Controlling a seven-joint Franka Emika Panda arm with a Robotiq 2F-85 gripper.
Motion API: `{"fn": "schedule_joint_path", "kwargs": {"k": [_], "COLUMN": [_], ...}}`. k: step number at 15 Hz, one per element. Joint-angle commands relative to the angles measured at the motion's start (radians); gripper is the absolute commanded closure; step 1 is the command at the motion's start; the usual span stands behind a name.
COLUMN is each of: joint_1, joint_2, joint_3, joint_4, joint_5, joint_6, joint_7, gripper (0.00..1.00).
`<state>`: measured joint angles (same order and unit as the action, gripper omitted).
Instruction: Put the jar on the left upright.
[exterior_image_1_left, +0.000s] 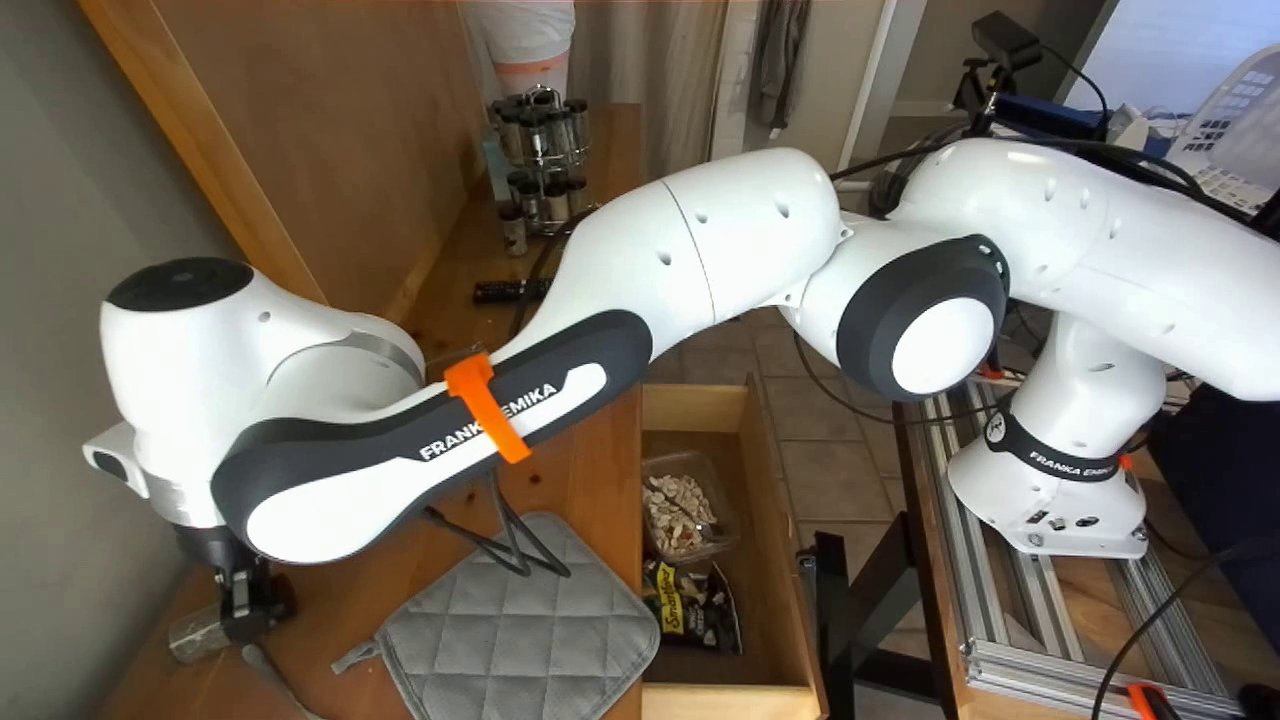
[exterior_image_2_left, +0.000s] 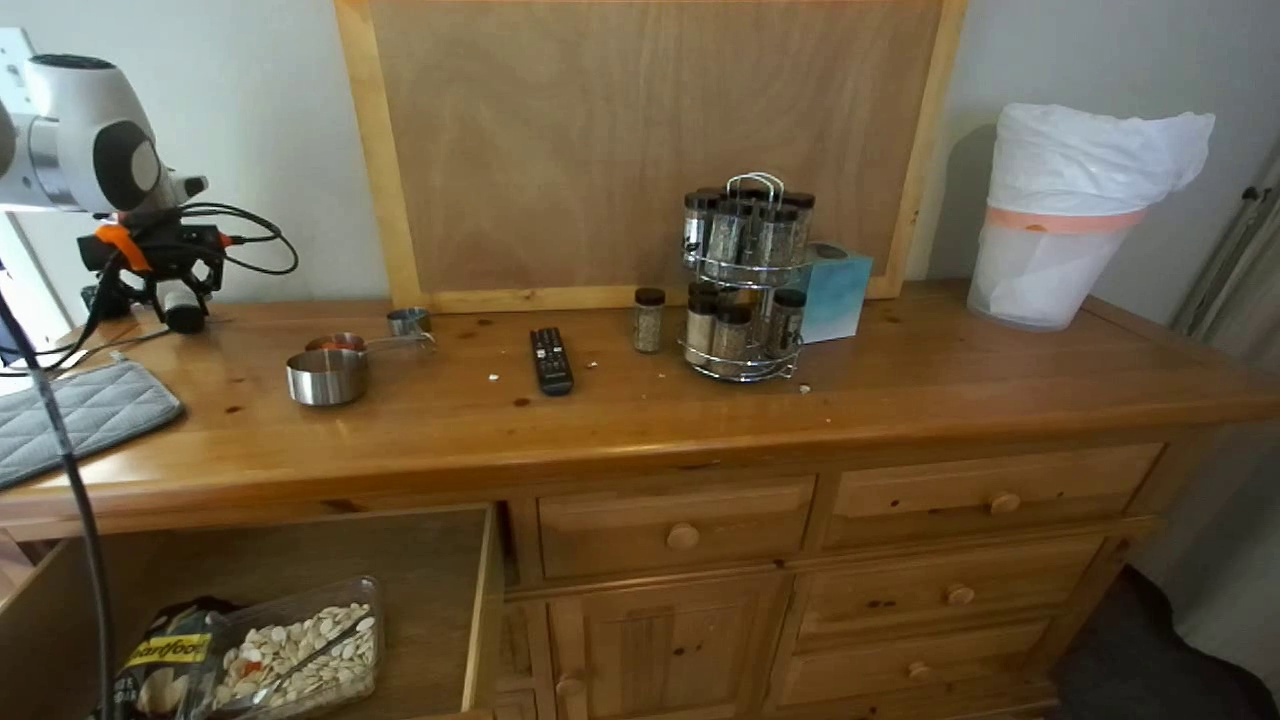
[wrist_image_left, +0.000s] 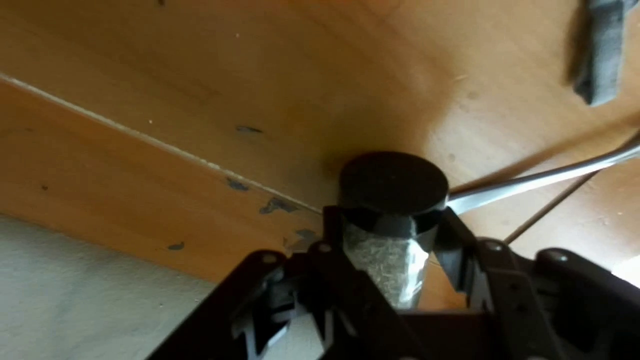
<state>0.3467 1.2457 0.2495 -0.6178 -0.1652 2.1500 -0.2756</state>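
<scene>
The jar (wrist_image_left: 387, 260) is slim and silvery-grey with a black lid. In the wrist view its lid end points away from the gripper, with a fingertip against each side just below the lid. My gripper (wrist_image_left: 392, 220) looks shut on it. In an exterior view the jar (exterior_image_1_left: 195, 636) lies sideways, low over the counter near the wall, and the gripper (exterior_image_1_left: 245, 612) hides part of it. In an exterior view the jar (exterior_image_2_left: 180, 297) shows small between the fingers of the gripper (exterior_image_2_left: 182, 285). I cannot tell whether it touches the counter.
A metal handle (wrist_image_left: 540, 182) lies close by the jar's lid. A grey quilted pad (exterior_image_1_left: 520, 625) lies near the gripper. Metal measuring cups (exterior_image_2_left: 328, 376), a remote (exterior_image_2_left: 551, 361) and a spice rack (exterior_image_2_left: 742, 270) stand farther along. The drawer (exterior_image_1_left: 765, 540) below is open.
</scene>
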Motion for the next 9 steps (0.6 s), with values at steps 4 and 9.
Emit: {"fn": "schedule_joint_path", "kwargs": {"k": [4, 9], "joint_1": [-0.007, 0.012], "joint_2": [-0.092, -0.224], "joint_3": [-0.003, -0.036], "joint_4": [-0.012, -0.038], "joint_5": [0.002, -0.031], "joint_6": [-0.217, -0.615], "joint_7": [0.062, 0.069], "gripper": [0.77, 0.77]}}
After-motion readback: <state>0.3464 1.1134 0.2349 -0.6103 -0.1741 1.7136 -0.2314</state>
